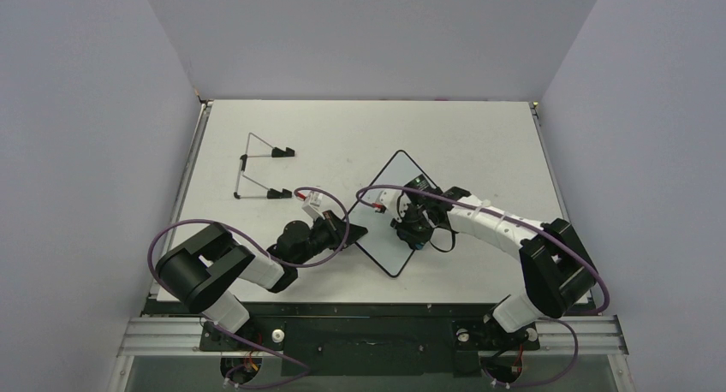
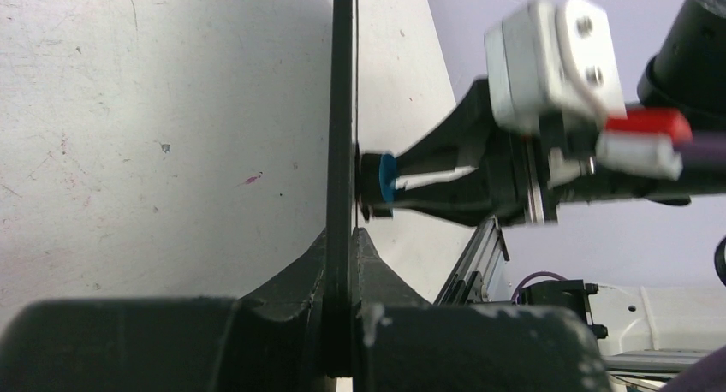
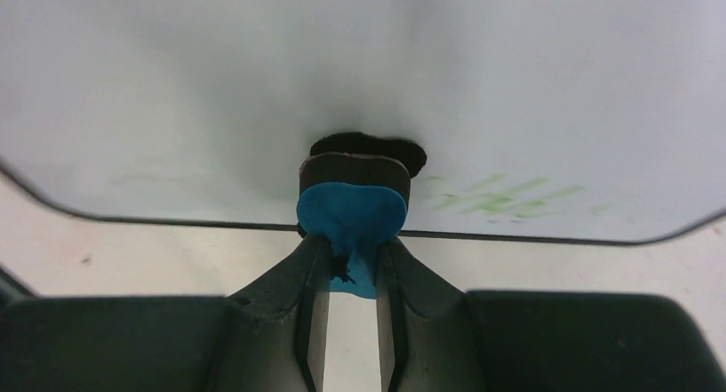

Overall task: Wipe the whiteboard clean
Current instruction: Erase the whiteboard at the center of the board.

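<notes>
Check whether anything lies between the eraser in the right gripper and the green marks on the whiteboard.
Nothing visible does. The right gripper holds the eraser against the whiteboard, and the green marks lie just beside it, with only bare white board between them.

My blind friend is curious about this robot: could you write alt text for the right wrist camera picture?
The right gripper is shut on a small blue-and-black eraser, its black pad against the glossy white face of the whiteboard. Faint green smears show on the board beside the eraser, near its black rim.
</notes>
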Controlling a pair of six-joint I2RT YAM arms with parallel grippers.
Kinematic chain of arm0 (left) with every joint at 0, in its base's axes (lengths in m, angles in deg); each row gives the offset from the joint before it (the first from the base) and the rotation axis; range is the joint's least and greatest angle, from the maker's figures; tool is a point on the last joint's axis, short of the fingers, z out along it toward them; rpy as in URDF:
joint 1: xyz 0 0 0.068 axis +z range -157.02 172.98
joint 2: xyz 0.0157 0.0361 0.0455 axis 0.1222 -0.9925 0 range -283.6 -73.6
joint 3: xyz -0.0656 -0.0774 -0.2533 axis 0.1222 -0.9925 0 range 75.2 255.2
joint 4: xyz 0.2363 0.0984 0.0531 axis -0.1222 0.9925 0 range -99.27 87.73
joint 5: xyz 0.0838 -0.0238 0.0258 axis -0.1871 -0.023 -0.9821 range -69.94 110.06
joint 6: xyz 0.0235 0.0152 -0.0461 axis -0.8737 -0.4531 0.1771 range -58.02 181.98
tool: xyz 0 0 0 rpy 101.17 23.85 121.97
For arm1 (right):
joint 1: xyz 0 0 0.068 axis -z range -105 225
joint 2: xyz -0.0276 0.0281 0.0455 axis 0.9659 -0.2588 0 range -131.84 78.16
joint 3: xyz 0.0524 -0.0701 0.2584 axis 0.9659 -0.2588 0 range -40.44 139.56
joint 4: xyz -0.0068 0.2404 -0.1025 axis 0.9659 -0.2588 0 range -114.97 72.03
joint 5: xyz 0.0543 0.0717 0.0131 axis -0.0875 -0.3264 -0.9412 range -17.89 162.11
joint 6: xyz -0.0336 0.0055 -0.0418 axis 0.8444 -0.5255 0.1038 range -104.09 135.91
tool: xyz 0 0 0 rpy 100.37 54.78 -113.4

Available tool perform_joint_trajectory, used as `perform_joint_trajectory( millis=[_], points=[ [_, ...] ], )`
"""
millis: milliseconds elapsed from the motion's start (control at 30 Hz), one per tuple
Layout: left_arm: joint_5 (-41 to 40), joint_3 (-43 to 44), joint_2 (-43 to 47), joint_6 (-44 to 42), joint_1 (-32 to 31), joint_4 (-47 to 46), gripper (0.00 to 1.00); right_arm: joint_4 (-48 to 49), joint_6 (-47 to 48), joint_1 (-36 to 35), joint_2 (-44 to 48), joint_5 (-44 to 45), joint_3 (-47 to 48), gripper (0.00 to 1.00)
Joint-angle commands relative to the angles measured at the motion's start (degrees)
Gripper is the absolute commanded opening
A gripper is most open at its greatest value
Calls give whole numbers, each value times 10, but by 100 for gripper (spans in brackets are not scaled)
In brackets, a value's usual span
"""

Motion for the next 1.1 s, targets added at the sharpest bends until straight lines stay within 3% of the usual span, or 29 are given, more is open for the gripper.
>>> perform_joint_trajectory(
  millis=[0, 133, 333, 433, 600, 700, 767, 933, 1067],
  points=[
    [34, 29, 17, 17, -15, -81, 0, 66, -43, 56, 4, 55, 7, 0],
    [35, 32, 11, 18, -18, -85, 0, 41, -21, 46, -1, 16, 9, 0],
    [32, 26, 20, 17, -19, -84, 0, -17, 49, -38, 7, -85, 10, 0],
    [29, 24, 25, 14, -19, -79, 0, 1, 26, -32, 1, -51, 14, 0],
    [30, 26, 23, 12, -19, -77, 0, 53, -40, 57, -7, 50, 16, 0],
    [33, 29, 16, 13, -18, -82, 0, 47, -41, 72, -18, 43, 11, 0],
    [35, 28, 14, 16, -19, -88, 0, 31, -26, 61, -27, 30, 13, 0],
    [31, 21, 20, 15, -18, -89, 0, -28, 49, -54, -29, -29, 12, 0],
    [27, 16, 33, 9, -17, -80, 0, -32, 70, -66, -22, -49, 15, 0]
  ],
)
